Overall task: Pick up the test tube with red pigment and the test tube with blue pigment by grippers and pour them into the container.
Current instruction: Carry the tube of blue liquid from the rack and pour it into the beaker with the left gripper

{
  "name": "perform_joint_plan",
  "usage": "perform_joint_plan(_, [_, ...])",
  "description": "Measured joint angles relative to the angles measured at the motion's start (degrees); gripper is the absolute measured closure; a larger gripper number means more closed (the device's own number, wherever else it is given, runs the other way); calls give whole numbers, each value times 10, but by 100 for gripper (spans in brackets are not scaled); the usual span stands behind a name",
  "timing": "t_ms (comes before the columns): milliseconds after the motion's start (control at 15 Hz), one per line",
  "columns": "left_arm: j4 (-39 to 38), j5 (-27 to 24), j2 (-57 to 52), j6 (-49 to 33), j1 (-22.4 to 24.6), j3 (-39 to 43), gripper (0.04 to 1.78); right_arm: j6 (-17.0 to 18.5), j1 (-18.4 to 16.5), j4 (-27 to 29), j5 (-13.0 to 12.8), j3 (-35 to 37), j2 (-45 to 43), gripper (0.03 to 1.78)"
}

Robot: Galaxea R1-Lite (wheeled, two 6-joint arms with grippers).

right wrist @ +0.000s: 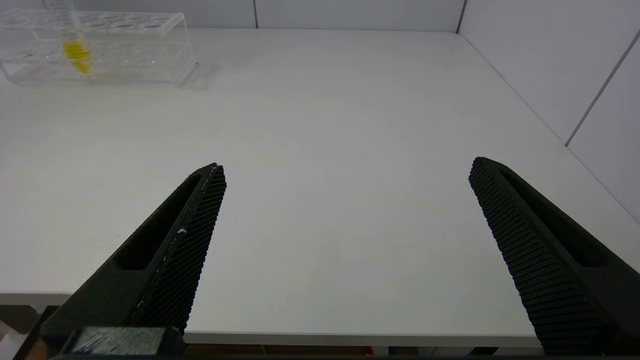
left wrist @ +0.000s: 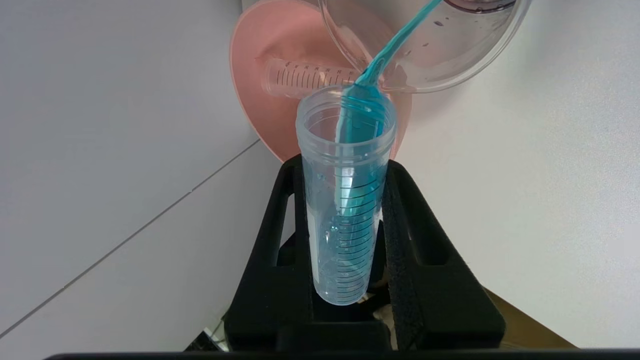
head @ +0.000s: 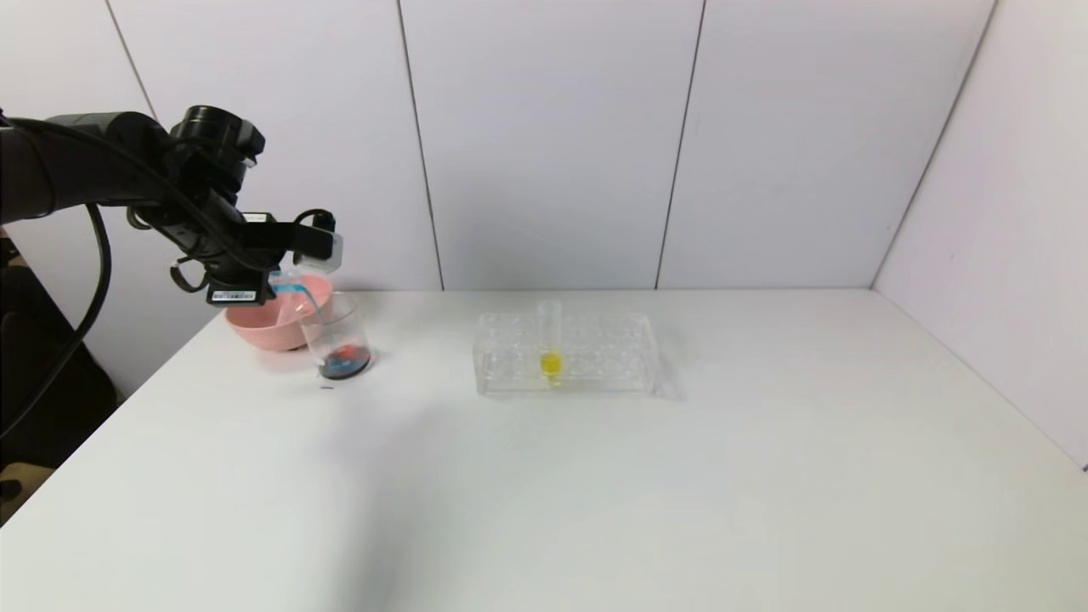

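Note:
My left gripper [head: 285, 285] is shut on the test tube with blue pigment [left wrist: 345, 200] and holds it tilted, mouth down, over the rim of the clear glass beaker [head: 336, 336]. A thin blue stream [left wrist: 395, 45] runs from the tube's mouth into the beaker [left wrist: 450, 55]. Red and dark blue liquid lies at the beaker's bottom. No tube with red liquid shows; an empty graduated tube [left wrist: 305, 77] lies in the pink bowl [left wrist: 260, 60]. My right gripper [right wrist: 345, 170] is open and empty over the table's near right edge.
The pink bowl [head: 263, 327] stands just behind and left of the beaker, near the table's back left corner. A clear plastic rack [head: 565, 353] at mid-table holds one upright tube with yellow liquid [head: 550, 340]. The rack also shows in the right wrist view [right wrist: 100, 50].

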Motion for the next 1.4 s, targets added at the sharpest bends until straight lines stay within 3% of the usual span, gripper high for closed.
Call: perform_joint_plan(1400, [-2, 30, 0, 16, -7, 0, 138, 0, 0, 0, 0, 0, 0, 4])
